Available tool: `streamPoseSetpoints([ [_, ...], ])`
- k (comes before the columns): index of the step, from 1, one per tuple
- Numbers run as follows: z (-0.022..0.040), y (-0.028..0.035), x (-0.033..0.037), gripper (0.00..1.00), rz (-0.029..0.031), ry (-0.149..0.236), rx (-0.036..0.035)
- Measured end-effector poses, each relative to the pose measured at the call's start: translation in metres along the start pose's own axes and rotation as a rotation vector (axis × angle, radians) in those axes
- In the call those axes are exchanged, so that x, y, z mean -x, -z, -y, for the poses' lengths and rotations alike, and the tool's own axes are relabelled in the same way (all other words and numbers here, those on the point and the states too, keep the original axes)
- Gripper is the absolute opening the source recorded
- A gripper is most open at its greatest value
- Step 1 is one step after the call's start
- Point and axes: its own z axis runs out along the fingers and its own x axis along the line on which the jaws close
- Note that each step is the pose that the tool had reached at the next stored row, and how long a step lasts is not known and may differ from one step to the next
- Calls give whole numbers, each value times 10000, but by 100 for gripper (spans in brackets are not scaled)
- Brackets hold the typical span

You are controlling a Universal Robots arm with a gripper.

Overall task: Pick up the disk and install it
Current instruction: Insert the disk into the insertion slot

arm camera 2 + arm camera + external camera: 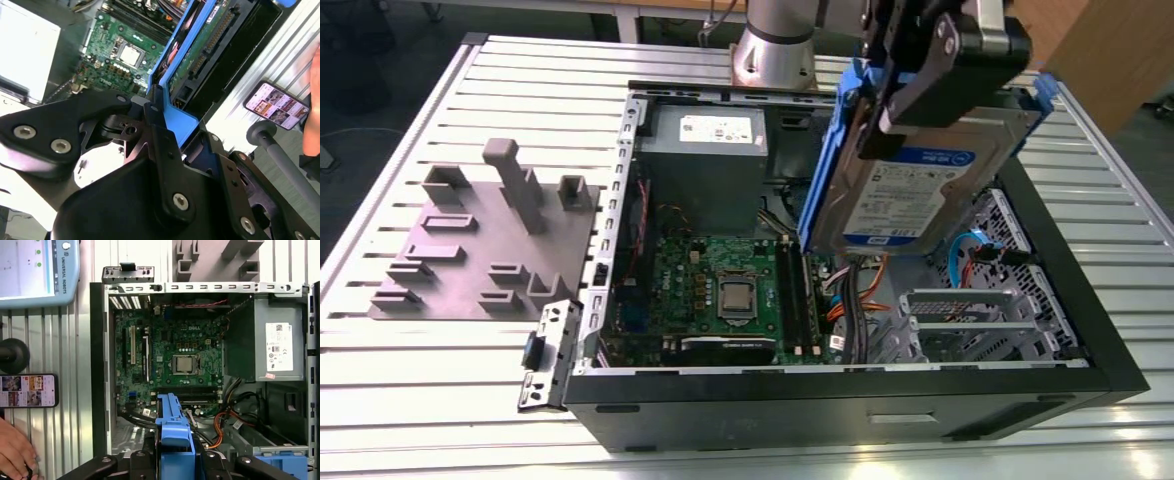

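One disk, one open computer case, one grey power supply, one phone (screen lit), one hand.

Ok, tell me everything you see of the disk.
The disk is a flat silver metal drive with a white-and-blue label and blue plastic side rails. The gripper has its jaws shut on its upper end, holding it nearly upright over the open computer case, label facing the exterior camera. The second wrist view shows its green circuit-board underside. Only the jaws appear to touch it.
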Motion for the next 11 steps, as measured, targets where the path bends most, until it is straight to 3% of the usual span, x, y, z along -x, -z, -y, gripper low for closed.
streamPoseSetpoints([
  [3, 58, -31, -57, 37, 2, -1, 0],
  [9, 275, -90, -100, 37, -1, 0, 0],
  [11, 308, -109, -140, 37, 1, 1, 0],
])
